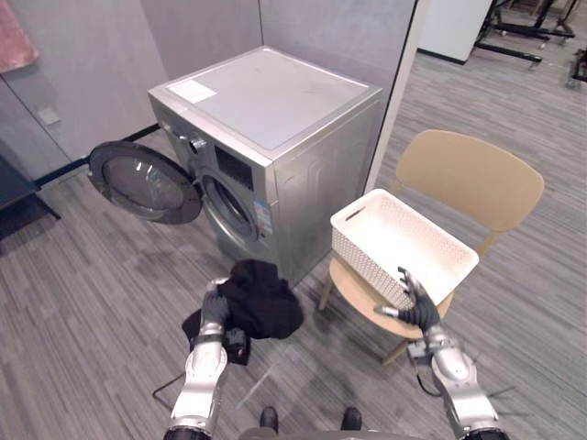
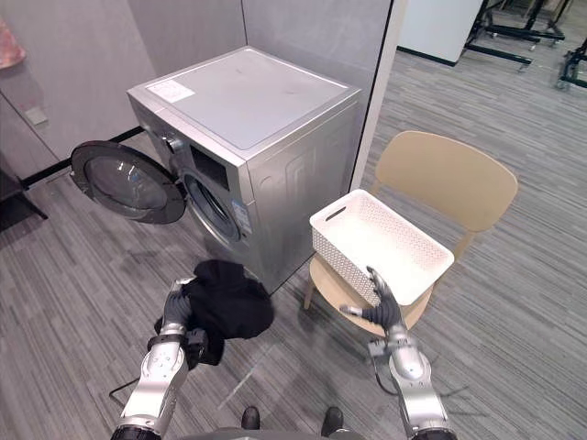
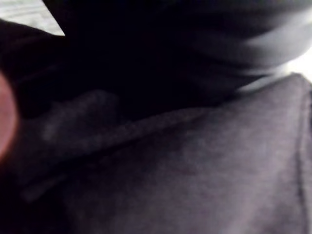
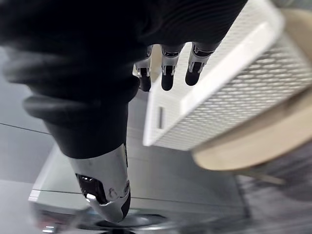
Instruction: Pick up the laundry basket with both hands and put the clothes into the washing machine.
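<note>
on a tan chair (image 1: 477, 179), white latticed basket (image 1: 360, 253), right robot hand (image 1: 418, 308) splayed alongside.

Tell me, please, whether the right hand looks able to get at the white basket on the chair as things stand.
Probably yes. The right hand is open and close against the near side of the white basket, which sits on the chair, and nothing stands between them.

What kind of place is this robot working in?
Probably a lab or test hall staged as a laundry corner: a washer with its door open stands against grey partition panels, a white basket sits on a chair, and black equipment frames stand behind.
</note>
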